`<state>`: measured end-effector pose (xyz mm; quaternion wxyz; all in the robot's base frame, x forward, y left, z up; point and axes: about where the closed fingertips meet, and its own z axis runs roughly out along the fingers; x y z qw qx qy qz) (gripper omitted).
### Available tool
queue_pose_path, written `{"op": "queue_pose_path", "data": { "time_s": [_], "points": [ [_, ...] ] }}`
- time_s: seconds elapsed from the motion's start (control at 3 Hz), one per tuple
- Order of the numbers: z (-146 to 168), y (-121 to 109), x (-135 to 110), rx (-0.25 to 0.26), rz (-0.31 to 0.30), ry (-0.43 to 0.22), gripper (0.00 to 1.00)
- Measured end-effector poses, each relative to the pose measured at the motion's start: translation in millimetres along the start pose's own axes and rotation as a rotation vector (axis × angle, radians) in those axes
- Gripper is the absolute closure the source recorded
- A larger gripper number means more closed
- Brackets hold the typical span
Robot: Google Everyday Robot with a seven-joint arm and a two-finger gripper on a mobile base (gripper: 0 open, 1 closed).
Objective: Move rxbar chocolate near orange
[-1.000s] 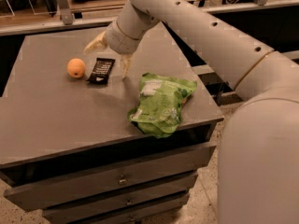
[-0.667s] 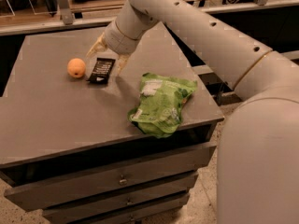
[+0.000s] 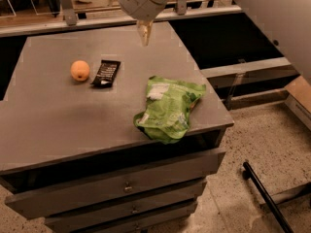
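Note:
The rxbar chocolate (image 3: 106, 73), a flat black wrapper with white lettering, lies on the grey cabinet top (image 3: 58, 115). It sits just right of the orange (image 3: 80, 70), a small gap apart. My gripper (image 3: 144, 35) hangs from the white arm at the top centre. It is above the back of the cabinet top, up and to the right of the bar, and touches nothing. It holds nothing that I can see.
A green snack bag (image 3: 168, 108) lies at the cabinet's right front corner, partly over the edge. The cabinet has drawers (image 3: 127, 184) below. A rail and shelf run behind it. A black bar (image 3: 265, 198) lies on the speckled floor to the right.
My gripper has lifted off the bar and pulled back up and to the right. The bar stays flat beside the orange. The arm no longer covers the right of the view.

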<state>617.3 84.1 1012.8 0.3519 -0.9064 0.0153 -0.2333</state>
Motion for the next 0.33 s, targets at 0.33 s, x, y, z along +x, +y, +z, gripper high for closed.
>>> {"op": "queue_pose_path", "data": {
  "time_s": [0.33],
  "points": [
    [0.0, -0.1, -0.1, 0.000, 0.000, 0.000, 0.00]
  ]
}}
